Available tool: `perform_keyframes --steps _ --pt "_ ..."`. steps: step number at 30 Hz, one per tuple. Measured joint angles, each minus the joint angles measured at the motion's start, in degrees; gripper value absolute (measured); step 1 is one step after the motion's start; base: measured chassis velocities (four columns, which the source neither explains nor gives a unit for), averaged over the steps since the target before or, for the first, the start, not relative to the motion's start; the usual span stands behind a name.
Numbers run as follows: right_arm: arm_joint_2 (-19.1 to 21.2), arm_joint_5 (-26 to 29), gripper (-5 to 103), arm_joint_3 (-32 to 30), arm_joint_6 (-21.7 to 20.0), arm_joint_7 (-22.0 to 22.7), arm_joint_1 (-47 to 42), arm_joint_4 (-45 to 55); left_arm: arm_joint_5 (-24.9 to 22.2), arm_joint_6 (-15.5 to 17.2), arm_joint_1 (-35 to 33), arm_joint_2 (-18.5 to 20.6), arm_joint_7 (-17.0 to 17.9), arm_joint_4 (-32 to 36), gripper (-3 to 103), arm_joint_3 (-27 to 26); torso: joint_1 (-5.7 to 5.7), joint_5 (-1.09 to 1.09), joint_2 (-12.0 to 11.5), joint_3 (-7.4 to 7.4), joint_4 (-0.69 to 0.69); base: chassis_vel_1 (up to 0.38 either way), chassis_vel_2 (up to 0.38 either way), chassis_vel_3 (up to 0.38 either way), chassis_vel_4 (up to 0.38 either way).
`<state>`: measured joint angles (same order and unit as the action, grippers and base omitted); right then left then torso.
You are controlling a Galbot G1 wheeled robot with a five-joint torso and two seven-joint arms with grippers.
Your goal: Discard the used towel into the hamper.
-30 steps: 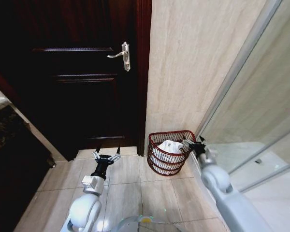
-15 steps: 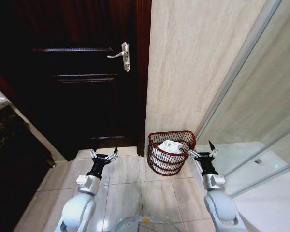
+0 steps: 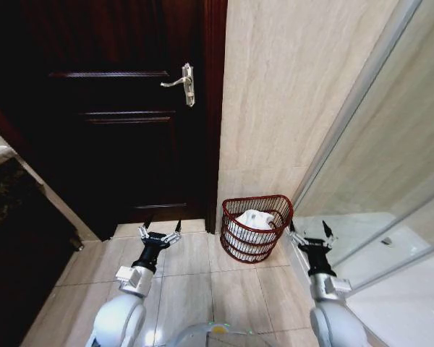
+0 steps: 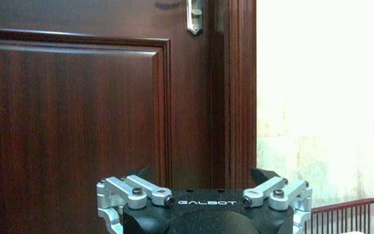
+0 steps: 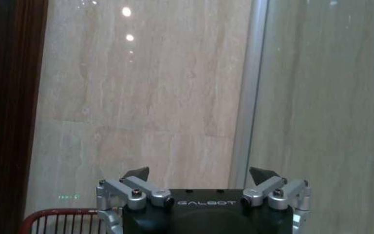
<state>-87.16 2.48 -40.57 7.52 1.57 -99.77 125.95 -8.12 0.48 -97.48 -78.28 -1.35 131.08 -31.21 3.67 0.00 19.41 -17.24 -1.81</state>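
Observation:
The hamper [image 3: 255, 228], a small round dark red wire basket, stands on the tiled floor against the beige wall. A white towel [image 3: 254, 219] lies bunched inside it. My right gripper [image 3: 310, 236] hangs open just right of the hamper, apart from it, with nothing between its fingers. Well to the hamper's left, in front of the door, my left gripper [image 3: 159, 233] is open and empty too. The hamper's rim [image 4: 362, 208] shows in the left wrist view, and its rim [image 5: 60, 214] also shows in the right wrist view.
A dark wooden door [image 3: 123, 108] with a silver handle [image 3: 182, 83] fills the left. A glass shower partition [image 3: 390, 166] runs along the right. A dark counter [image 3: 7, 217] stands at far left. Open floor tiles [image 3: 202, 282] lie before me.
My right gripper has drawn back from the hamper's rim, moving right and down toward me. The towel stays in the hamper. My left gripper barely shifted.

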Motion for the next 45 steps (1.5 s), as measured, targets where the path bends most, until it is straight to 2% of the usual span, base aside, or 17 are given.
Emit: perform_keyframes --steps 3,13,33,45 --pt "-0.1 1.6 100 -0.4 2.5 0.4 -2.5 0.5 0.6 0.1 -0.2 0.0 0.5 0.7 100 0.8 0.0 0.0 0.0 0.0 -0.02 0.0 0.0 0.0 0.0" --pt "0.2 3.0 100 1.0 4.6 1.4 -6.0 2.3 1.2 -0.2 -0.3 0.1 0.4 0.8 100 2.0 0.0 0.0 0.0 0.0 -0.02 0.0 0.0 0.0 0.0" --pt "0.0 2.6 100 3.3 4.3 1.8 -5.8 3.4 2.1 -0.1 -0.1 0.5 0.5 0.0 100 2.6 0.0 0.0 0.0 0.0 -0.01 -0.01 -0.038 -0.042 -0.01" --pt "0.1 2.1 100 5.5 4.4 4.3 -6.0 3.9 2.3 -0.7 0.5 0.5 0.5 -0.9 100 4.2 0.0 0.0 0.0 0.0 -0.01 -0.074 -0.114 -0.106 -0.08"
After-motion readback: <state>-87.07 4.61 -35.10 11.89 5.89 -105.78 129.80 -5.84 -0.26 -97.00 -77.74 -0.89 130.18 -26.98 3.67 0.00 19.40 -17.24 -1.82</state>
